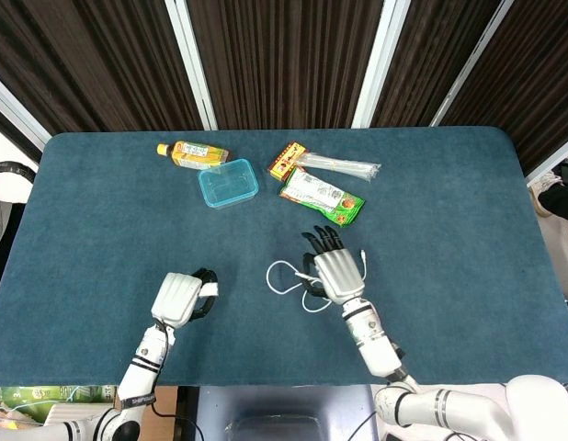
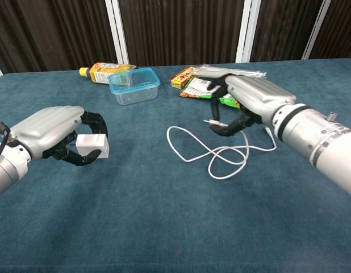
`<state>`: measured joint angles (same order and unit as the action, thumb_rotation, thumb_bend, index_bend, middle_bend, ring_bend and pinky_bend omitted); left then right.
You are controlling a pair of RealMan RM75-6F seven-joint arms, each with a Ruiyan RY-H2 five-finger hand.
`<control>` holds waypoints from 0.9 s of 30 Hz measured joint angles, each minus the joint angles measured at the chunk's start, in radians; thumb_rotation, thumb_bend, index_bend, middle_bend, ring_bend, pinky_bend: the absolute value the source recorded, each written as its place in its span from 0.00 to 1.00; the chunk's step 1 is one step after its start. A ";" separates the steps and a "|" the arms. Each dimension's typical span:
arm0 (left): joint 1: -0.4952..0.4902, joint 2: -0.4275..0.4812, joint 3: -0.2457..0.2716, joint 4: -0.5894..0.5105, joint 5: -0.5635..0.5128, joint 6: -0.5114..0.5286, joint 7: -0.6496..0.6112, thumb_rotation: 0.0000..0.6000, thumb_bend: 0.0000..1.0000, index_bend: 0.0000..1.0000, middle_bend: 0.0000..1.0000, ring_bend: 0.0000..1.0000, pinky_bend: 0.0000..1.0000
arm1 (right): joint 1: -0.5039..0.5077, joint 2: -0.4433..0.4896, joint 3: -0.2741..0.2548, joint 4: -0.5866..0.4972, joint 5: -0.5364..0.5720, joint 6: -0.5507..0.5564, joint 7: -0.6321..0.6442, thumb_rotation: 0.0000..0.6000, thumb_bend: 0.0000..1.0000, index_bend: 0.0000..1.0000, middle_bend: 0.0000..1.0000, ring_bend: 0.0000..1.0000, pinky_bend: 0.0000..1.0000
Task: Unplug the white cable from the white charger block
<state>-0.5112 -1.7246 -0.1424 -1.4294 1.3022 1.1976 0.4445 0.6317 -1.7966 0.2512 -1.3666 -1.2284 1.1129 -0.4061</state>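
The left hand (image 2: 47, 132) is low over the table, near the robot's side, back of hand up and fingers curled around the white charger block (image 2: 91, 145). It grips the block w/ the fingertips; the block's front face points toward the middle of the table.

The right hand (image 2: 243, 105) is well apart from the left one, approx. at table centre, also back up. Its fingers (image 2: 221, 126) are bent inward and pinch the plug end of the white cable (image 2: 218, 153). The plug is free, not in the block. The rest of the cable lies in loose loops on the cloth below and beside this hand, and the far end w/ its small connector (image 1: 361, 253) is just beside the hand in the head view.

The table (image 1: 100, 220) has a dark blue-green cloth. At the far side: an orange drink bottle (image 1: 190, 152) lying down, a clear blue plastic box (image 1: 228, 183) just beside it, a red snack pack (image 1: 286, 159), a green snack pack (image 1: 323, 197) and a clear bag of straws (image 1: 341, 166). Behind the table are dark ribbed panels w/ white frames (image 1: 191, 57).
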 measured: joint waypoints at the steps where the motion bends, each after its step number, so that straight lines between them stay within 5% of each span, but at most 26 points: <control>1: -0.003 -0.008 0.000 0.032 -0.004 -0.010 -0.015 1.00 0.54 0.72 0.74 1.00 1.00 | -0.001 0.001 -0.002 0.021 0.008 -0.010 0.004 1.00 0.71 0.85 0.25 0.01 0.00; 8: -0.022 -0.061 -0.005 0.191 -0.018 -0.049 -0.085 1.00 0.55 0.70 0.70 1.00 1.00 | 0.000 -0.015 -0.013 0.190 0.052 -0.078 0.082 1.00 0.71 0.74 0.25 0.01 0.00; 12: -0.033 -0.072 -0.007 0.231 -0.020 -0.069 -0.100 1.00 0.54 0.58 0.55 1.00 1.00 | 0.008 -0.023 -0.020 0.225 0.043 -0.098 0.119 1.00 0.71 0.59 0.24 0.01 0.00; 20: -0.037 -0.055 -0.006 0.213 -0.006 -0.067 -0.134 1.00 0.50 0.37 0.35 1.00 1.00 | 0.010 -0.003 -0.033 0.231 0.021 -0.110 0.165 1.00 0.59 0.13 0.12 0.00 0.00; 27: -0.023 -0.002 0.005 0.129 0.022 -0.035 -0.142 1.00 0.48 0.32 0.22 1.00 1.00 | -0.021 0.067 -0.059 0.168 -0.018 -0.076 0.185 1.00 0.45 0.00 0.05 0.00 0.00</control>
<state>-0.5343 -1.7262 -0.1375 -1.3003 1.3244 1.1624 0.3030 0.6111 -1.7294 0.1917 -1.1989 -1.2465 1.0367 -0.2207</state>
